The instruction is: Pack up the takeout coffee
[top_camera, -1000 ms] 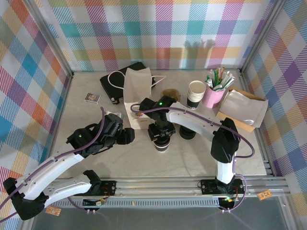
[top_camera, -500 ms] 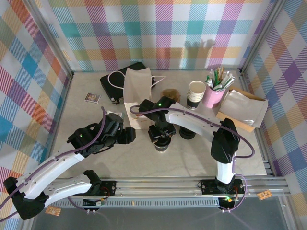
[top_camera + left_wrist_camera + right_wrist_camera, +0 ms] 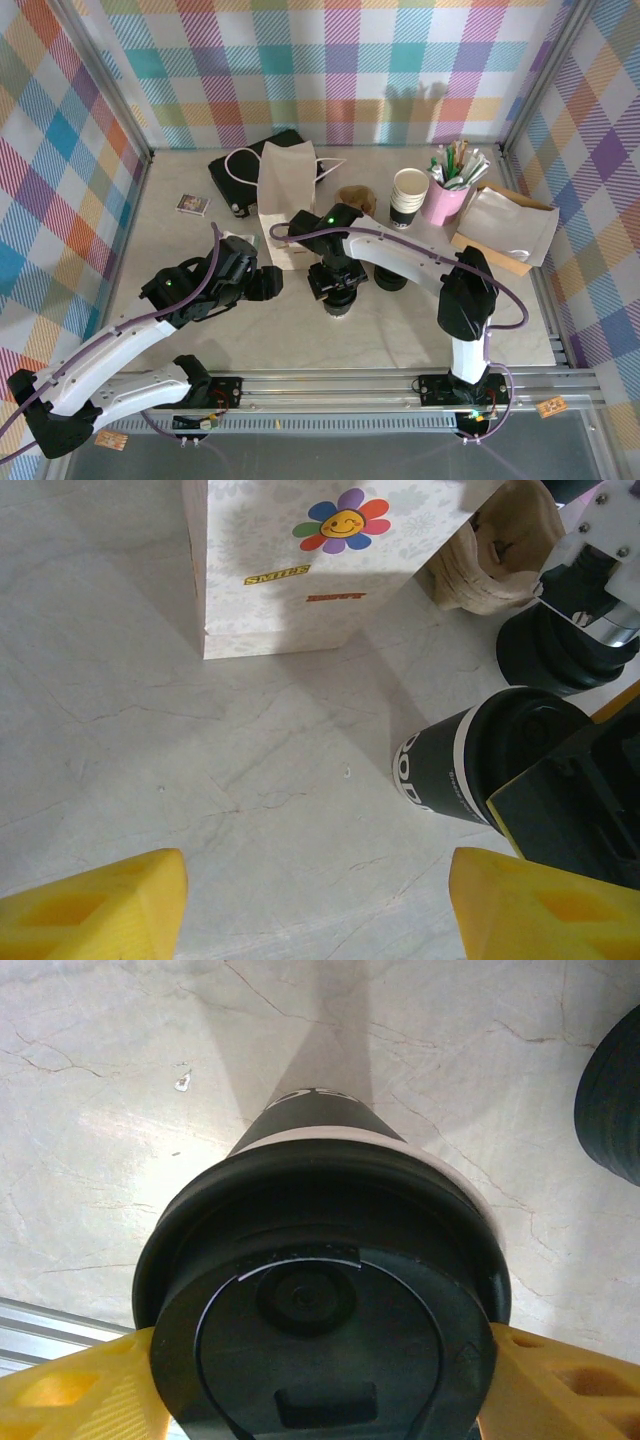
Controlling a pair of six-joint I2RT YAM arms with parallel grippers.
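I'm working the right gripper point(image 3: 320, 1385), and its yellow fingers point(image 3: 70, 1385) sit on either side of the black lid on the takeout coffee point(image 3: 320, 1260). They look to be touching the lid's rim. I cannot tell whether they are pinching it or merely resting there.

The cup stands upright near the middle of the table, just to the near right of the paper bag point(image 3: 285, 195). The stack of spare lids point(image 3: 390, 278) is close on its right.

My left gripper point(image 3: 320, 905) hangs spread wide with nothing between its fingers, well above the table to the left of the cup.

As I judge it, the lid is seated and the carry to the bag comes next. I would take hold lower, on the cup wall under the rim, because a grip on the lid alone could pop it off. I'd squeeze lightly, keep the cup level and lift it well above the bag's mouth. The left gripper could steady the bag.

Compared with a second ago, my right forearm has barely moved. The cup, the bag and the left arm have stayed put.
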